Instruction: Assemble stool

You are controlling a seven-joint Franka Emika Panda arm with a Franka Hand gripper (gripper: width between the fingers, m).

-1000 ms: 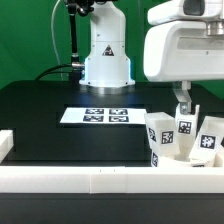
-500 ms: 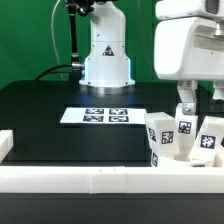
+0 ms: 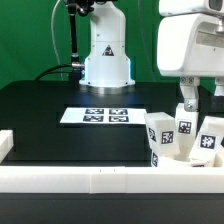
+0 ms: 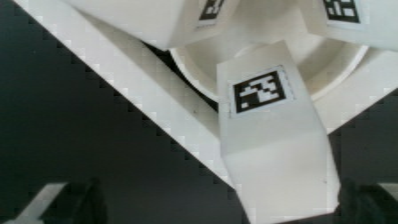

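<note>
Three white stool legs with black-and-white tags stand bunched at the exterior view's right: one [image 3: 160, 137], a second [image 3: 183, 128] and a third [image 3: 208, 136]. My gripper [image 3: 200, 100] hangs open just above them, one finger [image 3: 188, 97] reaching down in front of the middle leg's top. In the wrist view a tagged leg [image 4: 267, 120] runs straight toward my gripper [image 4: 222, 205], whose dark fingers [image 4: 68, 200] stand wide at either side, touching nothing. Behind that leg shows part of the round seat [image 4: 347, 72]. The seat is partly hidden in the exterior view.
The marker board [image 3: 104, 116] lies flat mid-table. A long white border rail [image 3: 70, 178] runs along the front, with a short end piece [image 3: 5, 143] at the exterior view's left. Another rail [image 4: 116, 75] crosses the wrist view slantwise. The robot base [image 3: 105, 55] stands at the back.
The gripper has turned a little, over the legs, and stayed open. The legs and rails have not moved.
</note>
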